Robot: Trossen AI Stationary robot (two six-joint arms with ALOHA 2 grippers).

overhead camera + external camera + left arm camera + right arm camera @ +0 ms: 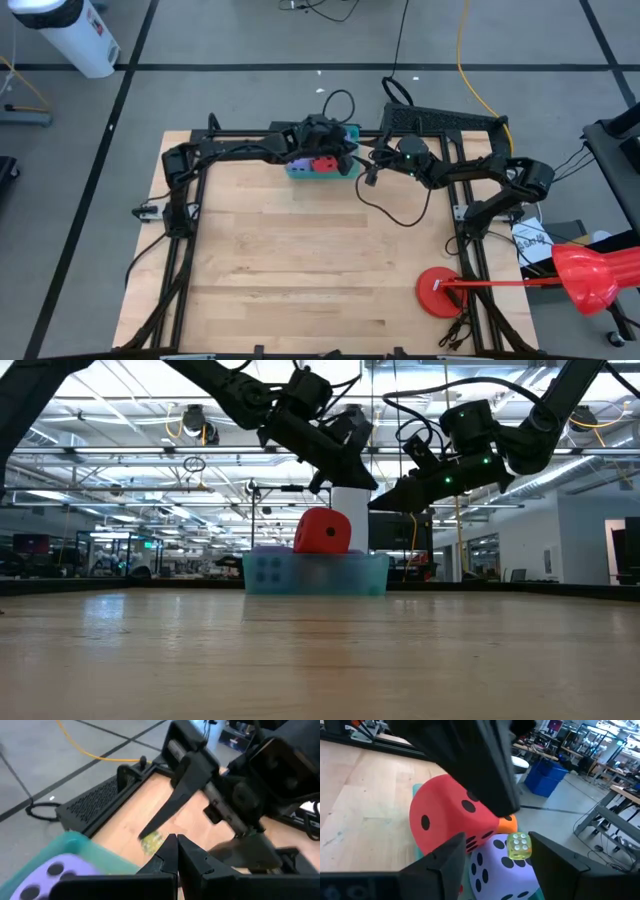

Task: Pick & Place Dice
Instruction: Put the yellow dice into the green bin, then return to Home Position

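1. High view: a teal bin [322,170] sits at the far edge of the wooden surface [300,260], near its middle. A red die [325,163] and a purple die [300,159] show inside it. The left hand [335,140] hangs over the bin; the right hand [372,157] is just beside the bin's right end. A red disc [437,292] lies well apart, near the right front corner of the surface.

2. Low view: the bin [315,573] stands on the surface, and the red die [322,532] sticks up above its rim. Both arms come in from above. The left hand [345,472] is over the bin, and the right hand [392,498] is above its right end. A white cylinder [350,517] stands behind the bin.

3. Left wrist view: the left hand [176,851] has its two fingers [165,857] pressed together with nothing between them, so it is clenched and empty. The bin's rim [70,842] and a purple die [45,875] with dark pips lie below it. A small yellow die [150,841] shows at the tip of one finger of the right hand, which reaches in from the other side.

4. Right wrist view: the right hand [495,854] has its fingers [447,857] spread apart, released. Between them lie the red die [447,820] on top, a purple die [492,867] under it, and a bit of an orange die [507,824] behind. The yellow die [519,845] is up clear of the purple die, next to the other finger; I cannot tell if that finger touches it. The left hand's dark finger [490,765] hangs just above the red die.
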